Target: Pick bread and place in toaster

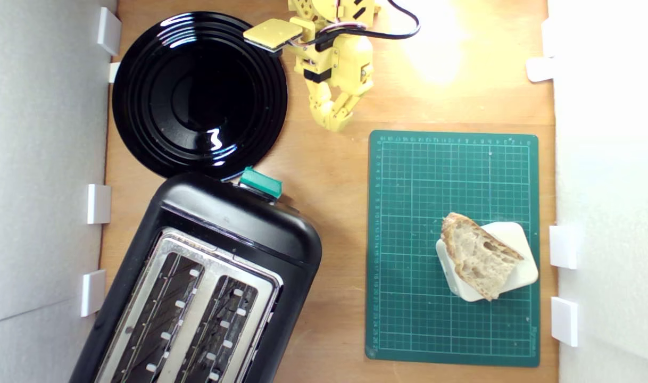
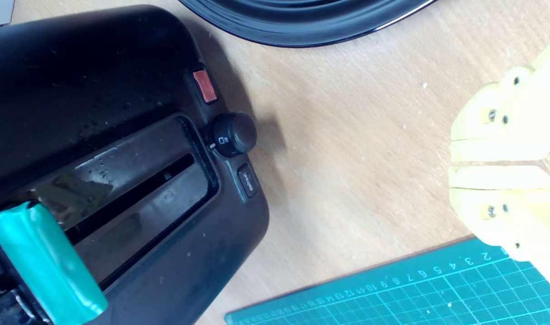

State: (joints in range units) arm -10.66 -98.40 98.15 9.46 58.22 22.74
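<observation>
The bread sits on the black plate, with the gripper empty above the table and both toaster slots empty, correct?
Not quite. The exterior view shows the bread on a white block on the green cutting mat, not the black plate. The gripper and toaster slots are empty.

- The bread (image 1: 479, 255), a wedge-shaped slice with pale holey crumb, lies on a white rounded block (image 1: 518, 263) on the green cutting mat (image 1: 451, 181), at the exterior view's right.
- The black two-slot toaster (image 1: 207, 282) sits at lower left, slots empty, its teal lever knob (image 1: 260, 182) toward the glossy black plate (image 1: 199, 93).
- The yellow gripper (image 1: 334, 119) hangs above bare wooden table (image 1: 329, 213), fingers together, near the plate and well apart from the bread.
</observation>
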